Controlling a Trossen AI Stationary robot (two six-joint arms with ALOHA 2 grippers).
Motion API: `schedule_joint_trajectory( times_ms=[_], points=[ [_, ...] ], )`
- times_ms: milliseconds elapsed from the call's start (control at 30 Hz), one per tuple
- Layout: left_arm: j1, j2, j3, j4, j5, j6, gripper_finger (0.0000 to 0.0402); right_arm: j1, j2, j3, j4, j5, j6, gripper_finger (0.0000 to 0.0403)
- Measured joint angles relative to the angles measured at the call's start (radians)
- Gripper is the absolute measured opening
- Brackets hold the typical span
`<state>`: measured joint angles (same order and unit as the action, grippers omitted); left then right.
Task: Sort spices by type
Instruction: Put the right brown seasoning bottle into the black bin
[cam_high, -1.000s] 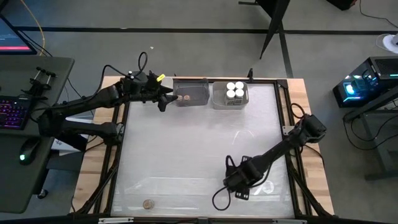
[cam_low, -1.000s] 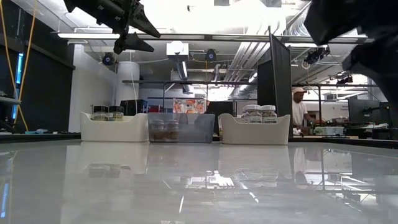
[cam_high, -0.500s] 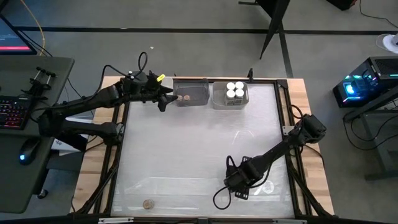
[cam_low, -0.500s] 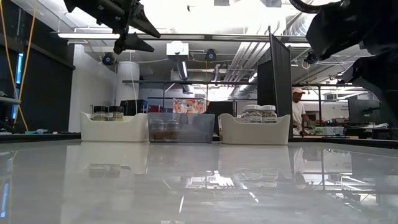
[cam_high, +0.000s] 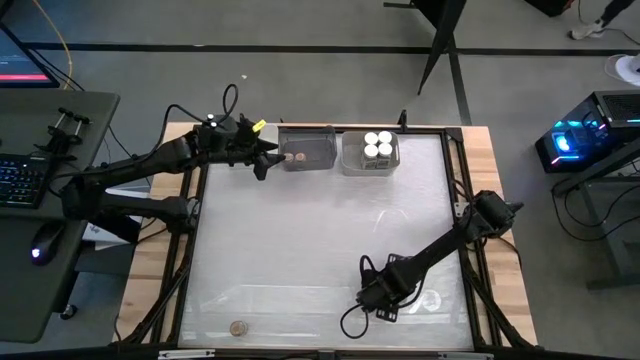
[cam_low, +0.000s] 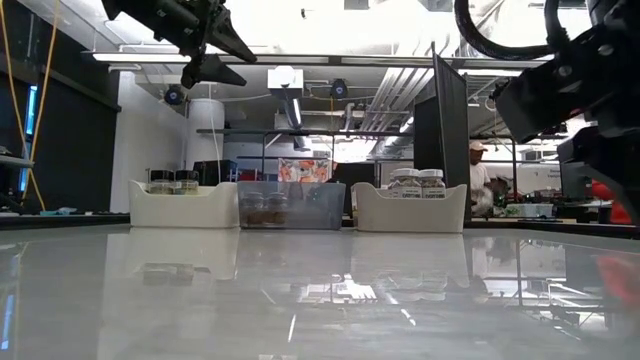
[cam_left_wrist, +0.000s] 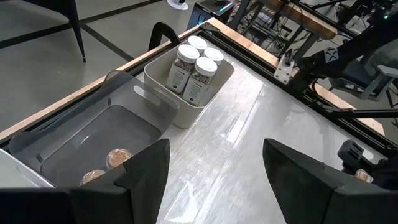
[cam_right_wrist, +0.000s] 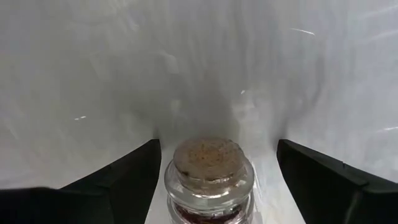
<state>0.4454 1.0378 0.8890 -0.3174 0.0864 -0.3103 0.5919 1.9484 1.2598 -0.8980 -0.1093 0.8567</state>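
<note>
I note the desk (cam_high: 300, 240) with my right gripper (cam_right_wrist: 214, 163) low near its front edge, fingers spread wide around a cork-capped jar (cam_right_wrist: 209, 174), not clamped. My left gripper (cam_high: 268, 160) hangs wide and empty beside the clear bin (cam_high: 308, 150). Another cork-capped jar (cam_high: 238, 327) sits front-left.

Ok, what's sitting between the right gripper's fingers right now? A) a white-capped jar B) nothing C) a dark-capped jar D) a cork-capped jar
D: the right wrist view shows a cork-capped jar standing on the table between the right gripper's two open fingers, not yet clamped.
</note>
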Motion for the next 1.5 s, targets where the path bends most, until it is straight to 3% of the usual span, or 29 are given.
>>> schedule_joint_trajectory(
  times_ms=[133, 333, 467, 633, 900, 1067, 1267, 1500],
  points=[
    [0.000, 0.000, 0.000, 0.000, 0.000, 0.000, 0.0246, 0.000, 0.000, 0.000, -0.011, -0.005, 0.007, 0.0276],
    [0.000, 0.000, 0.000, 0.010, 0.000, 0.000, 0.0246, 0.000, 0.005, 0.024, -0.099, -0.017, -0.051, 0.0169],
    [0.000, 0.000, 0.000, 0.037, 0.000, 0.000, 0.0246, -0.009, -0.019, 0.050, -0.129, 0.004, -0.117, 0.0172],
    [0.000, -0.003, 0.000, 0.049, 0.000, 0.004, 0.0246, -0.058, -0.106, 0.055, -0.206, 0.118, -0.161, 0.0172],
    [0.000, -0.032, 0.001, 0.091, 0.009, 0.044, 0.0246, -0.260, -0.243, 0.055, -0.228, 0.343, -0.218, 0.0172],
    [0.000, -0.082, 0.001, 0.112, 0.009, 0.063, 0.0246, -0.410, -0.299, 0.055, -0.066, 0.417, -0.299, 0.0172],
    [-0.006, -0.158, 0.001, 0.145, 0.005, 0.208, 0.0246, -0.568, -0.354, 0.055, 0.275, 0.422, -0.380, 0.0172],
    [-0.111, -0.163, 0.001, 0.160, -0.114, 0.449, 0.0246, -0.713, -0.369, 0.056, 0.740, 0.274, -0.384, 0.0172]
  ],
)
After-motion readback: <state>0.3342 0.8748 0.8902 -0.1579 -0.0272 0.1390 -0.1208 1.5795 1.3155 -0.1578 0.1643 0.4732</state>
